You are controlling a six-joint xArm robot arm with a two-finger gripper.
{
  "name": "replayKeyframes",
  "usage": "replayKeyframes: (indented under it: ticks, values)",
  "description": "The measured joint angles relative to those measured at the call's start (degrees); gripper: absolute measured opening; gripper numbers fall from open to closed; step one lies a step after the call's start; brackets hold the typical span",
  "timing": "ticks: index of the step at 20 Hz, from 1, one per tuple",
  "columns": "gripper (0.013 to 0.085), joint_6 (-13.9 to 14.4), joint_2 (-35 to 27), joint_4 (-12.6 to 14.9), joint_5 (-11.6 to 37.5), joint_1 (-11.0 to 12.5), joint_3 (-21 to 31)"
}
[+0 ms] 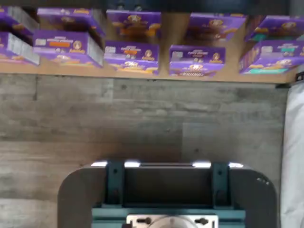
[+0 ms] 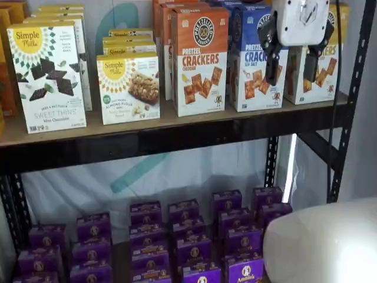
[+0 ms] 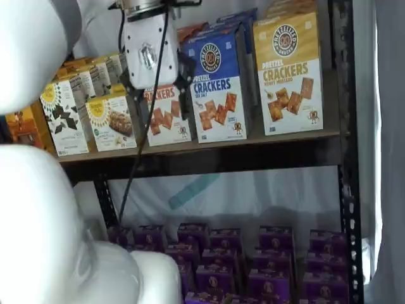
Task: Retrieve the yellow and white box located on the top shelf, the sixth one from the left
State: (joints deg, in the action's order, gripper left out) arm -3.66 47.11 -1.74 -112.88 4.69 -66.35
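Observation:
The yellow and white box [image 3: 288, 76] stands at the right end of the top shelf [image 3: 209, 158], upright with its front facing out. In a shelf view the gripper partly hides it [image 2: 331, 76] on the top shelf [image 2: 177, 138]. My gripper [image 2: 292, 69] hangs in front of the top shelf's boxes, its white body above two black fingers. A plain gap shows between the fingers and nothing is in them. It also shows in a shelf view [image 3: 157, 85], out in front of the shelf. The wrist view shows neither the box nor the fingers.
Left of the yellow box stand a blue cracker box [image 3: 218, 88] and an orange-topped one [image 2: 200, 59], then white Simple Mills boxes [image 2: 50, 76]. Small purple boxes [image 2: 188, 236] fill the lower level. A black upright [image 3: 345, 158] stands at the right. White arm links [image 3: 38, 209] fill the foreground.

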Motion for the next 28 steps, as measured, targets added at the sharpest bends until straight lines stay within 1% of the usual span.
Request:
replayKeyframes:
  ticks: [3,6,7,10,14,18,21,25,28]
  values:
    - [0.085,-3.41,-0.56,0.62,1.79,3.23,-0.08]
    - [0.085,-7.92,-1.52,1.08,4.4,7.64,-0.33]
    - [0.085,-9.66,-1.95,1.09,5.54,9.4,-0.49]
    - [0.085,-13.54,-3.35,1.01,8.25,13.36,-1.18]
    - [0.085,-18.15,-6.04,0.6,11.44,18.17,-2.75]
    - [0.085,-21.27,-8.69,-0.6,13.61,21.57,-4.44]
    - [0.085,-22.98,-10.46,-1.74,14.96,23.5,-5.77]
    - [0.085,-25.92,-13.89,-3.59,16.96,26.78,-8.62]
    - [0.085,-27.68,-15.94,-4.38,17.53,28.69,-10.59]
